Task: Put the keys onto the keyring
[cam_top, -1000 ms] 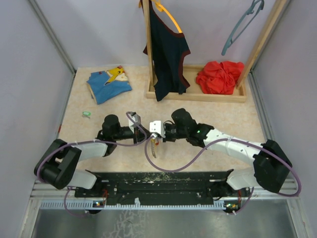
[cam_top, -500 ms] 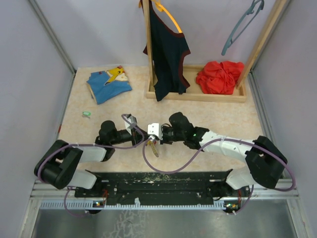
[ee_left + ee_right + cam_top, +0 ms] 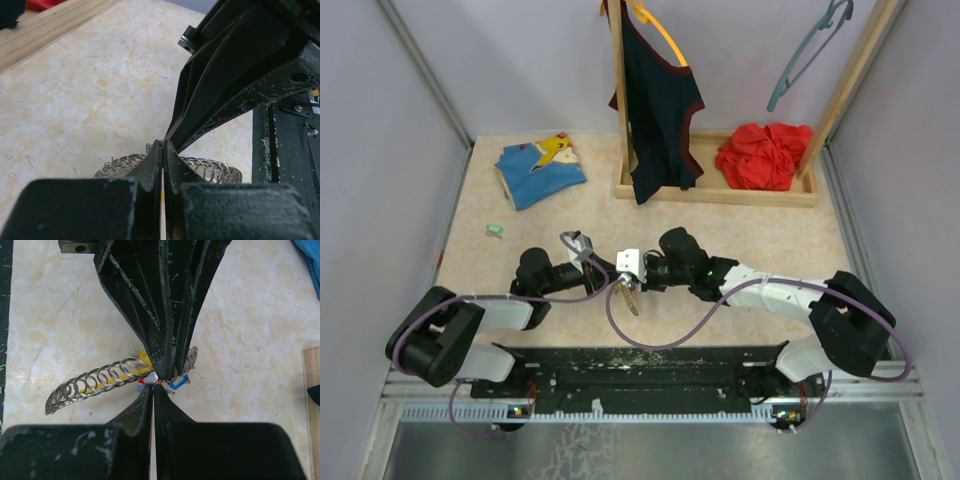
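The keyring (image 3: 100, 380) is a long coil of grey wire with a yellow tag (image 3: 144, 360) and a small red piece (image 3: 141, 381). It hangs low over the table between both grippers (image 3: 631, 300). My left gripper (image 3: 163, 146) is shut on the coil (image 3: 212, 169), which shows on both sides of its fingers. My right gripper (image 3: 153, 387) is shut tip to tip against the left gripper (image 3: 167, 374), pinching at the blue key (image 3: 181, 382). The mint green key (image 3: 495, 230) lies alone on the table at far left.
A wooden rack (image 3: 720, 192) at the back holds a dark shirt (image 3: 655, 100) and a red cloth (image 3: 765, 155). A blue garment (image 3: 538, 168) lies back left. A teal hanger (image 3: 810, 50) hangs top right. The black base rail (image 3: 640, 365) runs along the near edge.
My right gripper has shifted slightly left, still tip to tip with my left. The keyring hangs in about the same place.
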You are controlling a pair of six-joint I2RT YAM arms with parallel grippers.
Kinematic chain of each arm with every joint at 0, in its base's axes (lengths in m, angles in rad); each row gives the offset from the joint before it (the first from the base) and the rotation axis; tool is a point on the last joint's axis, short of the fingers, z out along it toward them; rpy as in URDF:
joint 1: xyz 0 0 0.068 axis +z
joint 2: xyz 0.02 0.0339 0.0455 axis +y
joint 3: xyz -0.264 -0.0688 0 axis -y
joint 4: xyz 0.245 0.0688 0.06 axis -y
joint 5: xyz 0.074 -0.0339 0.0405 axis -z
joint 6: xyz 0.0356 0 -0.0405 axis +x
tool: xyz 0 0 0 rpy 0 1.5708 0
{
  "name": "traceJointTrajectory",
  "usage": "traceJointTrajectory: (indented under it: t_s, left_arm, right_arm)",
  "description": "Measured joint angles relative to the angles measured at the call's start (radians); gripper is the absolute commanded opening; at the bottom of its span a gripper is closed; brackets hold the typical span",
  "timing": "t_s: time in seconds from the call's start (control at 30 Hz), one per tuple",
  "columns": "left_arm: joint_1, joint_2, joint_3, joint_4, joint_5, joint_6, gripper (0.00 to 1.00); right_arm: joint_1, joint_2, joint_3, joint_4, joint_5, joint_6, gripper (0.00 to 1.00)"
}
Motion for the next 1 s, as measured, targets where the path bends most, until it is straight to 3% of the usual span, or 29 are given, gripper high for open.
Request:
traceJointTrajectory:
  t_s: [0.2,0.5,0.77,1.0]
  left_arm:
    - [0.002,0.000,-0.007,0.033,0.004,-0.008,0.00]
    - [0.014,0.000,0.014,0.024,0.042,0.029,0.29]
    - [0.020,0.000,0.059,-0.040,0.102,0.071,0.42]
    - [0.020,0.009,0.115,-0.142,0.170,0.106,0.46]
  right_arm:
    - [0.000,-0.002,0.000,0.024,0.025,0.005,0.00]
    - [0.000,-0.065,0.035,-0.121,0.094,-0.041,0.00]
    - [0.000,-0.077,0.090,-0.224,0.096,-0.078,0.00]
    - [0.000,-0.077,0.094,-0.254,0.094,-0.092,0.00]
